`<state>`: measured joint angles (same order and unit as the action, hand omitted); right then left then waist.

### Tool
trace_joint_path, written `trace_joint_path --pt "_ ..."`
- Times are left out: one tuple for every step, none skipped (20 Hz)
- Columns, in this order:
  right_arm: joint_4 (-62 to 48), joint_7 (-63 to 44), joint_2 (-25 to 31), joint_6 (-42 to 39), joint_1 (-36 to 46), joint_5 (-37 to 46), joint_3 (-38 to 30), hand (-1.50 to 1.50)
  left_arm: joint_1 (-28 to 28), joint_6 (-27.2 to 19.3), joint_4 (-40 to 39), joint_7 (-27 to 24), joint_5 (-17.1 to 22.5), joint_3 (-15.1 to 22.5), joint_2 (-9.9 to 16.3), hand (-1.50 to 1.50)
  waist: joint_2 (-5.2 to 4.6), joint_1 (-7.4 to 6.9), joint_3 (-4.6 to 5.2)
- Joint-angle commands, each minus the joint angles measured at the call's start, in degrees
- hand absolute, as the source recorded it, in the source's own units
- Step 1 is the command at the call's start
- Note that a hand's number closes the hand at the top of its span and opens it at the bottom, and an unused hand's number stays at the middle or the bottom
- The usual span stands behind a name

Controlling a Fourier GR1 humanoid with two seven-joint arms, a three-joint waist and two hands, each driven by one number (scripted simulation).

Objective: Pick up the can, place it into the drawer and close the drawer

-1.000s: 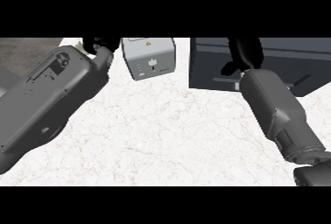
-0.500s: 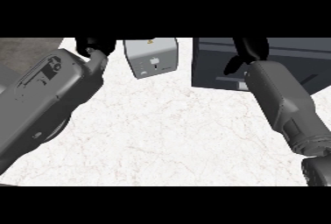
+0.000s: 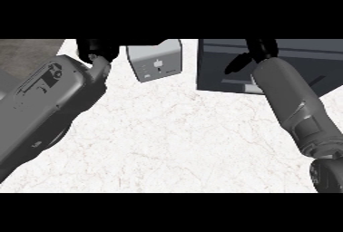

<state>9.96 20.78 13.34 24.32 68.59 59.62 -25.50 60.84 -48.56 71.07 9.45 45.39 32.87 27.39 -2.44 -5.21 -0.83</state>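
Observation:
No can shows anywhere in the head view. The dark drawer unit (image 3: 295,63) stands on the white counter at the top right. My right hand (image 3: 253,50) is over its front left part, cut off by the view's top edge, and my right forearm runs down to the lower right corner. My left hand (image 3: 95,49) is at the top left, just left of a small grey box, and is also cut off at the top. Its broad grey forearm fills the left side. Whether the drawer stands open or closed cannot be made out.
A small grey box-shaped appliance (image 3: 157,61) stands between my two hands at the top centre. The white marble counter (image 3: 174,145) spreads between my forearms. A darker floor strip (image 3: 26,52) shows past the counter's left edge.
My left forearm has moved a little lower in the view. My right forearm has shifted slightly, and its hand stays over the dark unit.

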Motion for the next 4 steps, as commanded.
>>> trace_joint_path --pt "1.5 2.1 -2.3 -2.4 3.0 -8.8 -7.9 -1.50 -2.1 0.5 1.8 0.1 -0.1 0.0 0.7 -1.50 0.61 -1.24 0.55" --pt "1.7 2.7 -2.4 -3.0 3.7 -9.3 -8.4 -1.50 -1.1 -0.2 1.6 1.1 -0.4 0.3 0.8 -1.50 0.72 -0.92 0.54" --pt "1.7 3.2 -0.8 -4.1 3.9 -9.9 -9.1 -1.50 -2.1 0.3 2.4 1.1 -0.2 -0.1 1.7 -1.50 0.72 -1.18 0.59" --pt "1.4 3.3 -1.2 -3.8 3.6 -9.9 -9.1 -1.50 -3.8 -0.5 3.4 -0.5 -0.8 0.1 0.7 -1.50 0.60 -1.31 0.65"
